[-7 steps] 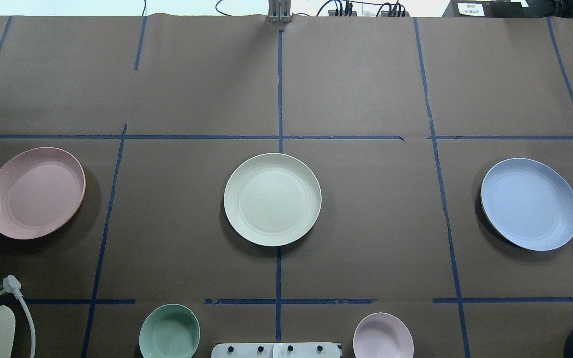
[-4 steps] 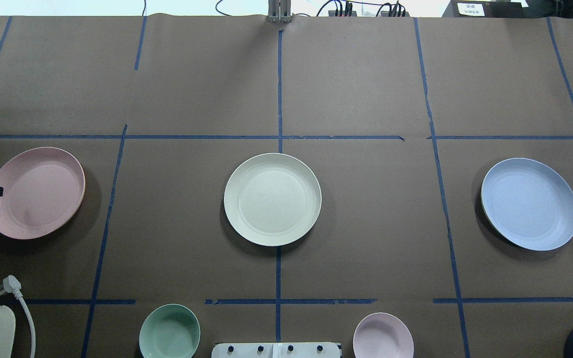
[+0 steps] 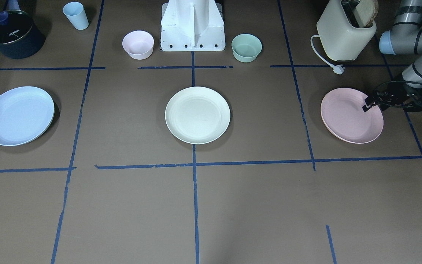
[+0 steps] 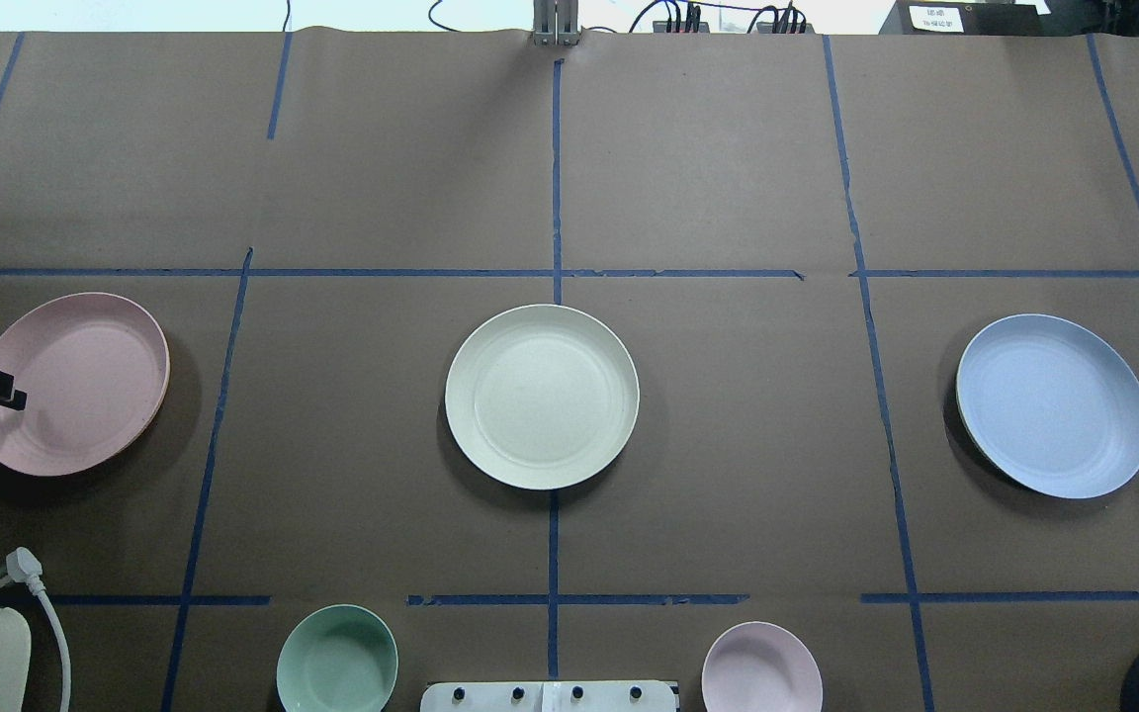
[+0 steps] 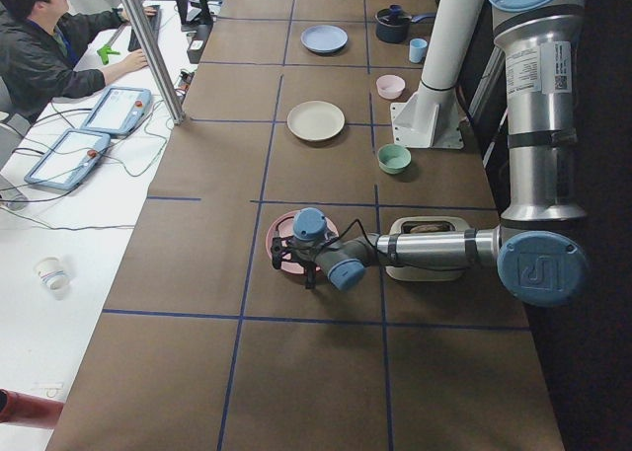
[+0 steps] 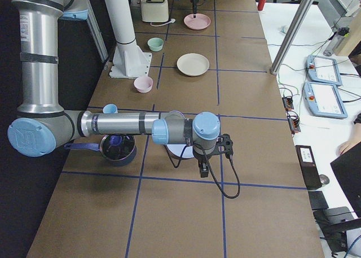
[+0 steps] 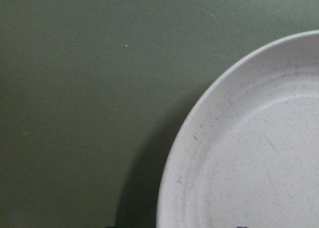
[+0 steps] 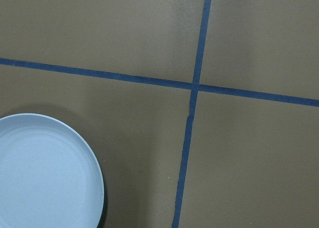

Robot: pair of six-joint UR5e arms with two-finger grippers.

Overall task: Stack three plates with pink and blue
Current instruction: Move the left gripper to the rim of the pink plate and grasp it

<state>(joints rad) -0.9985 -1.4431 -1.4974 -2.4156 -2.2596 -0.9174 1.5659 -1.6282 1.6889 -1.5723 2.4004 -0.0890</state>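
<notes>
Toaster (image 3: 343, 36) near pink plate (image 3: 346, 123), left end effector (image 3: 367, 107) over its edge, grip cannot be told

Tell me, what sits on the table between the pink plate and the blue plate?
The cream-white plate sits roughly midway, touching neither the pink plate nor the blue plate. Otherwise only brown paper with blue tape lines. The overhead view shows it best.

Plates, all plain matte: pink plate (image 4: 70, 384) pale, fine dark specks up close; cream plate (image 4: 542, 396) off-white; blue plate (image 4: 1053, 405) pale. Table cover (image 4: 728, 148) brown, gridded with dark blue tape (image 4: 382, 273). Green bowl (image 4: 337, 661) mint, pink bowl (image 4: 761, 667) pale. Toaster (image 3: 343, 33) cream, cord (image 3: 321, 53) white. Pot (image 3: 11, 35) dark navy. Cup (image 3: 76, 15) light blue. Right arm (image 6: 113, 122) silver, light blue joints.
</notes>
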